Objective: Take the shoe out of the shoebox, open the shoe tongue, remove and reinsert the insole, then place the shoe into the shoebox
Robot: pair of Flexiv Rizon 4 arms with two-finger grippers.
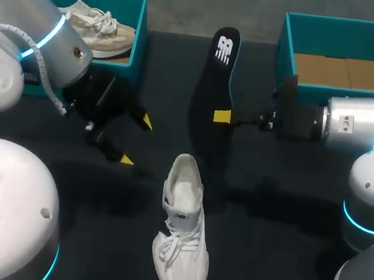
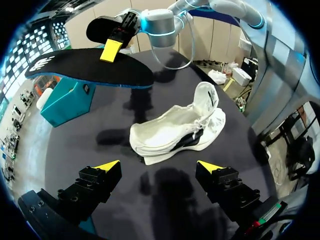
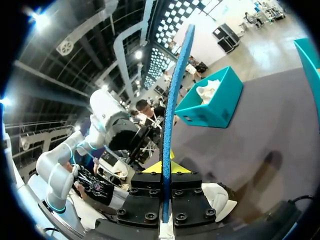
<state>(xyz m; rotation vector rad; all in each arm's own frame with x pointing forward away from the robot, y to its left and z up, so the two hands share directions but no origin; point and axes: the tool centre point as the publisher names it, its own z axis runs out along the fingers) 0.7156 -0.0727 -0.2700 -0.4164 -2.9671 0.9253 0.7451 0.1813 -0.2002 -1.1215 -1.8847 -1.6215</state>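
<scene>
1. Currently the white lace-up mesh sneaker point(image 1: 182, 229) stands upright on the black table point(image 1: 280, 214), outside both boxes, with its mouth open.
2. The black foam insole with a blue edge point(image 1: 217, 75) is out of the sneaker and held off the table, well apart from it.
3. The right gripper point(image 1: 223, 116) pinches the insole by its side edge, jaws narrow. Risk: the long free end droops or twists, catches the collar and folds instead of sliding to the toe.
4. The left gripper point(image 2: 159, 167) hangs just short of the sneaker, jaws wide and holding nothing. Risk: the unbraced sneaker tips or skates when the insole pushes in.
5. The empty teal cardboard shoebox point(image 1: 291, 29) sits beside the right arm's wrist. Risk: a careless swing knocks it. A second teal box point(image 1: 140, 37) holds a beige shoe point(image 1: 102, 25).
</scene>
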